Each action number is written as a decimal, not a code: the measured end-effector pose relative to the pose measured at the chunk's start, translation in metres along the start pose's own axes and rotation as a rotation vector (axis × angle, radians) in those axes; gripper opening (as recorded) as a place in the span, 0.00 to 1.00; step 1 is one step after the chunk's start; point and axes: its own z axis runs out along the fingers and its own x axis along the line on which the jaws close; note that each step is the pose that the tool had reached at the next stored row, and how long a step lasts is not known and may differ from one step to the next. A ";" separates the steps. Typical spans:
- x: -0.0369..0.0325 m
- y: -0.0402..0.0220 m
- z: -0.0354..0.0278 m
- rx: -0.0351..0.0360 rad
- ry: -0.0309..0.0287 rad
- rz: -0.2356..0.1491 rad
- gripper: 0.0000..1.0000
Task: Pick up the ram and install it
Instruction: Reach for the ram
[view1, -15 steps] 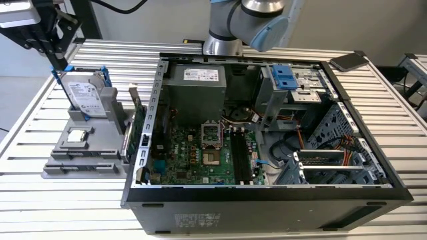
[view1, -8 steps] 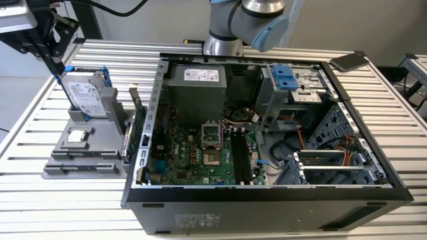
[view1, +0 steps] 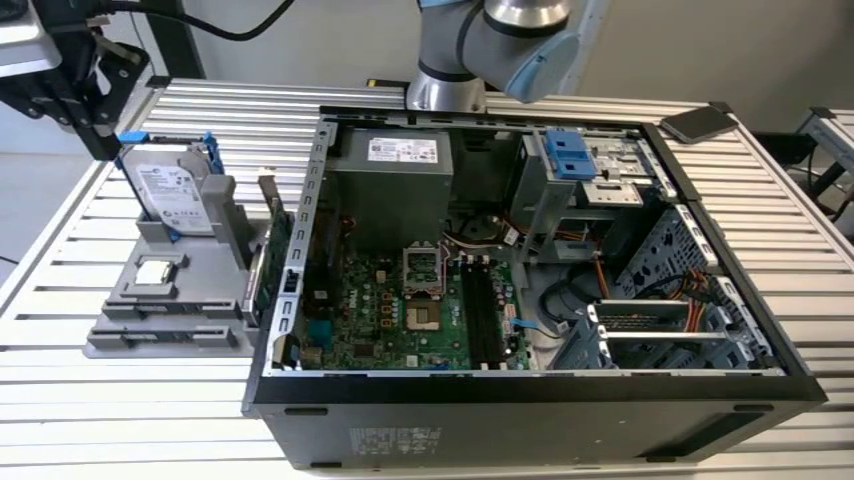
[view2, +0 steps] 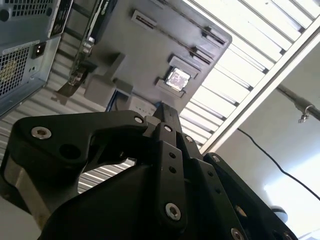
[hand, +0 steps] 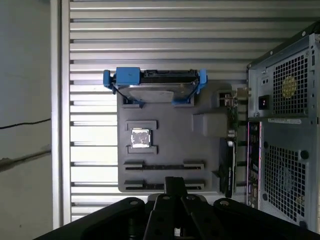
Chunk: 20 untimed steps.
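Slatted aluminium table (view1: 120, 420) spreads wide underneath it all, ribs catching bright light. Past its edge, plain grey floor (hand: 25, 60), a black cable (hand: 20, 125) trailing loose across it.

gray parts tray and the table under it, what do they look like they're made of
Gray parts tray: likely plastic, perhaps printed. It is a uniform matte gray with blocky moulded slots and no glare.
Table: looks like metal, probably aluminium. Its pale silver ribbed slats have a soft sheen under the light.
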 end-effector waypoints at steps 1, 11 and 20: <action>0.0001 -0.0019 -0.0001 0.0000 0.0001 -0.002 0.00; 0.0002 -0.0182 -0.0008 -0.0001 0.0011 -0.025 0.00; 0.0005 -0.0262 -0.0012 -0.0001 0.0007 -0.073 0.00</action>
